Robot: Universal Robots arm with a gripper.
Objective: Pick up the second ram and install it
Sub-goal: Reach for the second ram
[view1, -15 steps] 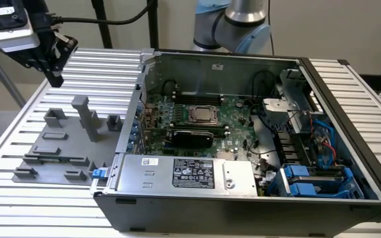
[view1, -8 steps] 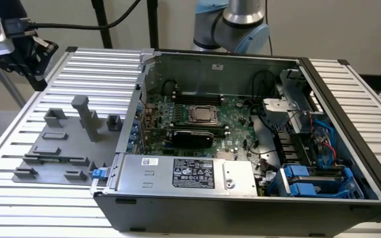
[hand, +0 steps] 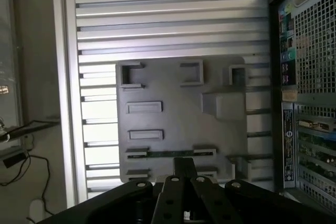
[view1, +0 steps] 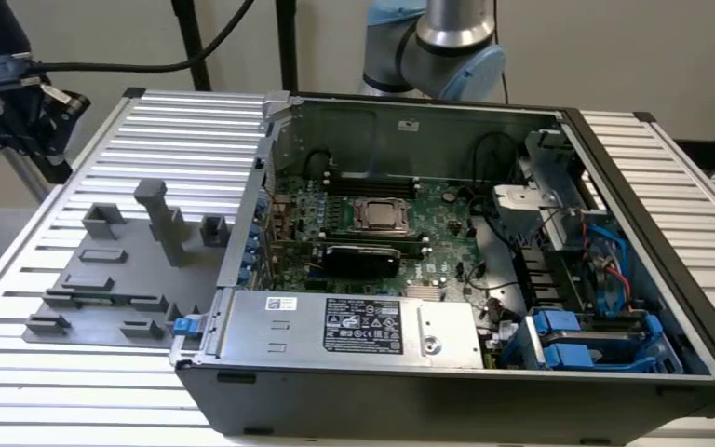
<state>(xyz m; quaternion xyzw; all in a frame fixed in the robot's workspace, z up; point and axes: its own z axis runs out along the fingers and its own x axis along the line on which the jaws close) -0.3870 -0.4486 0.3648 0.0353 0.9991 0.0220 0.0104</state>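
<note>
The second ram (hand: pixel 168 153) is a thin green stick lying on edge between two holder blocks of the grey plastic tray (hand: pixel 178 114). My gripper (hand: pixel 185 167) hangs above the tray, just on the near side of the stick and not touching it. Its dark fingertips sit together in one block with nothing between them. In the exterior view the tray (view1: pixel 115 279) lies on the slatted table at the exterior view's left. The arm's black wrist end (view1: pixel 16 88) hovers high over the tray. The open computer case (view1: pixel 457 233) shows the motherboard with the silver CPU (view1: pixel 380 216).
Tall grey blocks (view1: pixel 159 219) stand up from the tray. The case's rear panel (hand: pixel 310 77) rises right beside the tray. A black cable (view1: pixel 122 63) runs to the wrist. The power supply (view1: pixel 345 326) and blue drive bays (view1: pixel 587 340) fill the case's front.
</note>
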